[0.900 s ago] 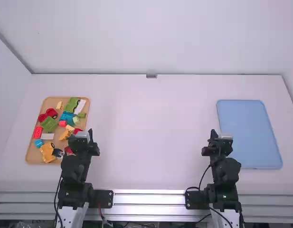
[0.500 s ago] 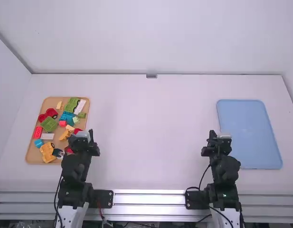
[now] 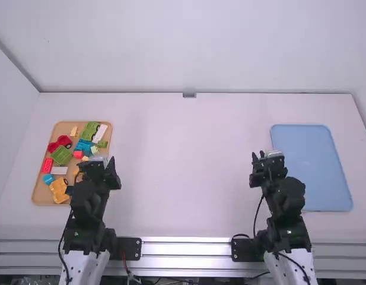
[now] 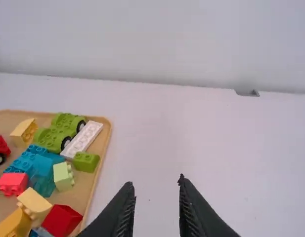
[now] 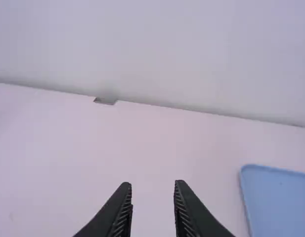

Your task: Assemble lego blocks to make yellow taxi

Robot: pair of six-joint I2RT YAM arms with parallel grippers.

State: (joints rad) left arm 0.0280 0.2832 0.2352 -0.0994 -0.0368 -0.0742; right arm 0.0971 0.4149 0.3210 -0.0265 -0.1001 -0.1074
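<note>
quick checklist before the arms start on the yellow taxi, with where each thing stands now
1. Left gripper open and empty: ok
2. Right gripper open and empty: ok
3. Yellow block on the tan tray: ok
4. Green wheeled piece on that tray, outside the left fingers: ok
5. Taxi assembled: not ok, the blocks lie jumbled on the tray
6. Every needed piece present: cannot tell, the left arm covers part of the tray in the high view

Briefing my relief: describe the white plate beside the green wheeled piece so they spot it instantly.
Find the tan tray at the table's left. Near its far right corner lies a long, flat, studded plate. It alone is white there; the wheeled piece and the small block beside it are green.
</note>
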